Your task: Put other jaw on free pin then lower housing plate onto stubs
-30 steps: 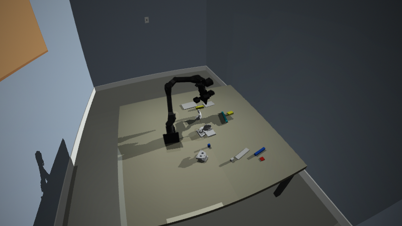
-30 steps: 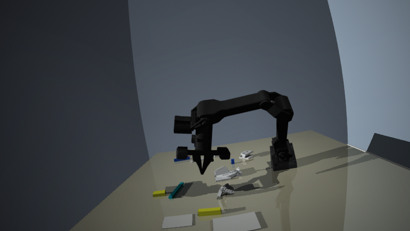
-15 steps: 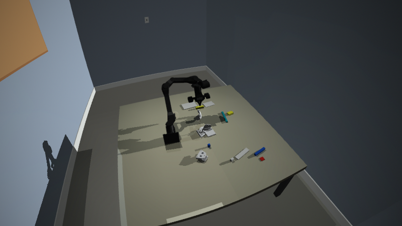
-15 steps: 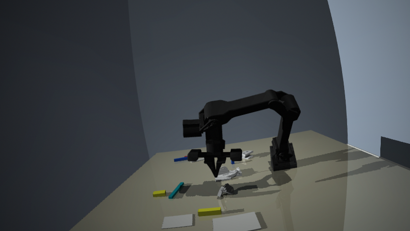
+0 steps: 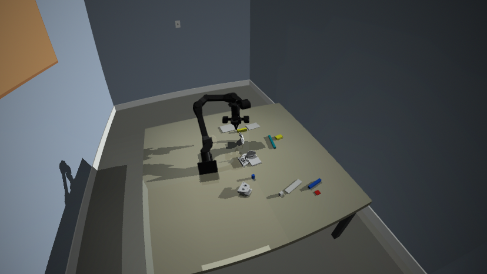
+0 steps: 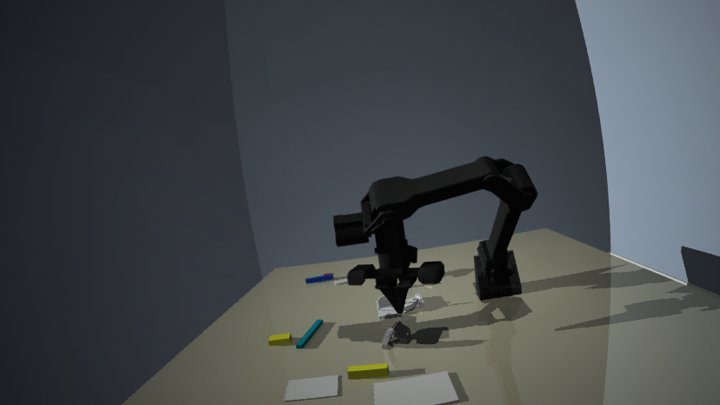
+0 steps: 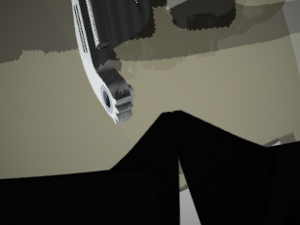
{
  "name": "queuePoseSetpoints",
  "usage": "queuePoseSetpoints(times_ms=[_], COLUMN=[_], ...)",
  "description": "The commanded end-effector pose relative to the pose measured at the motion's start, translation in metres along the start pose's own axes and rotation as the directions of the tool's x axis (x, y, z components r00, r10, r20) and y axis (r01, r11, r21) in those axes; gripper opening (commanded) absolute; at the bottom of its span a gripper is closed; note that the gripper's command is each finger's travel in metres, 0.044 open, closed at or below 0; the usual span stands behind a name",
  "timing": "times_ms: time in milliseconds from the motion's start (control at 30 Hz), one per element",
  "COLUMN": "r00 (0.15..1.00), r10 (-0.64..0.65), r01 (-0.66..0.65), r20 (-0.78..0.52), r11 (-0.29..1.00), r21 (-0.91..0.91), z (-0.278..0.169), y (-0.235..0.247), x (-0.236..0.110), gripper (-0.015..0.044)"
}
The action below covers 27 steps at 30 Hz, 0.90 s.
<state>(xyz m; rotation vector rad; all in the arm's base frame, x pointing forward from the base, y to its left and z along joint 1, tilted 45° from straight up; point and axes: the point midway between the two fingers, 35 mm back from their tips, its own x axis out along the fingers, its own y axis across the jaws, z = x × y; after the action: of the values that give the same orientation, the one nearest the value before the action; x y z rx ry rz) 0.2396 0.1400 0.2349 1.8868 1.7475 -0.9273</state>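
Seen from the top view, your desk (image 5: 204, 221) (image 6: 559, 352) holds, from left to right: one black arm (image 5: 202, 126) (image 6: 448, 183); two pale flat sheets, the left (image 5: 227, 128) (image 6: 416, 391) and the right (image 5: 252, 126) (image 6: 312, 388), with one yellow block (image 5: 242, 130) (image 6: 367, 372) between them; and, nearer the desk's middle, one loose toothed jaw (image 5: 242, 139) (image 6: 388, 335) (image 7: 117, 86). Below that jaw come one white cluster of parts (image 5: 244, 160) (image 6: 388, 308), one white piece with dark holes (image 5: 244, 188) and one small blue block (image 5: 253, 176). Farther right you have one teal bar (image 5: 272, 141) (image 6: 309, 334), a second yellow block (image 5: 279, 136) (image 6: 279, 339), one small white block (image 5: 281, 193), one long pale strip (image 5: 293, 186), one blue bar (image 5: 314, 183) (image 6: 319, 278) and one red square (image 5: 317, 192).

Your hand (image 5: 236, 127) (image 6: 400, 311) (image 7: 172, 121) points down above the desk — closed, with nothing in its grip. The loose jaw lies near it but apart: in the wrist view, the toothed end is up and to the left of the fingertips, while in the top view the jaw sits below and slightly right of them. You cannot tell from here how the cluster's parts fit together — they are too small.
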Motion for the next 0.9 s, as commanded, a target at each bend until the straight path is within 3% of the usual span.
queuePoseSetpoints(times_ms=[0,867], r00=[1.000,1.000], r10=[-0.010,-0.007], r01=[0.010,0.007], r20=[-0.002,-0.001], r11=[1.000,1.000], r21=[0.018,0.017], z=[0.001,0.001], y=[-0.003,-0.002], x=[0.001,0.041], gripper=[0.0000,0.0000])
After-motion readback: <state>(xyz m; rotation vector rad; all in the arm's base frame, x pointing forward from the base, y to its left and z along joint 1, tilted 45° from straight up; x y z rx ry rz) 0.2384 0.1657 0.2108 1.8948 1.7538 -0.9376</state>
